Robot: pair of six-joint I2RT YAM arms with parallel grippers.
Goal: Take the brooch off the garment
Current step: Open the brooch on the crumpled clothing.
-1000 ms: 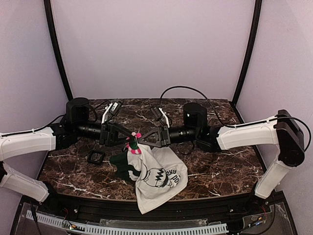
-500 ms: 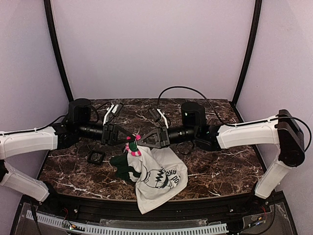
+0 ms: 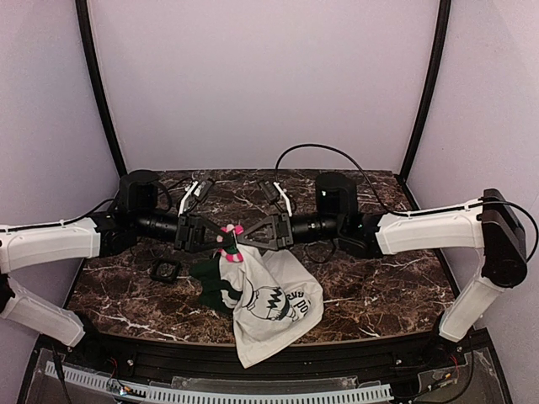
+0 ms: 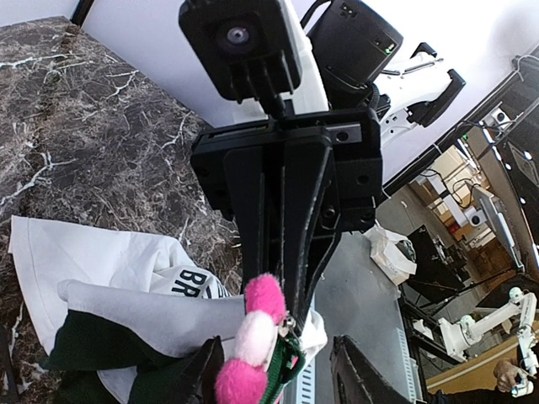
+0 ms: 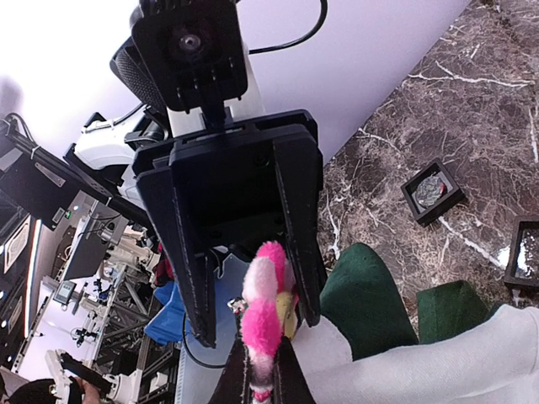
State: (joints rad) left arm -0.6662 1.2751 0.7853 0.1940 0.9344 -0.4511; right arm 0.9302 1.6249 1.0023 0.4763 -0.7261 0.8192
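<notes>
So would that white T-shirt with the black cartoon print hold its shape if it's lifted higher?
Probably not: the white T-shirt with the black cartoon print sags in folds from the shut right pincer, so it looks floppy. It is likely light, since that one small pinch holds part of it up.

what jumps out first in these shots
A pink flower brooch sits in mid-air where the two arms meet, above the marble table. A white T-shirt with a black cartoon print dangles from the shut right gripper, while the left gripper is open around the brooch.
</notes>
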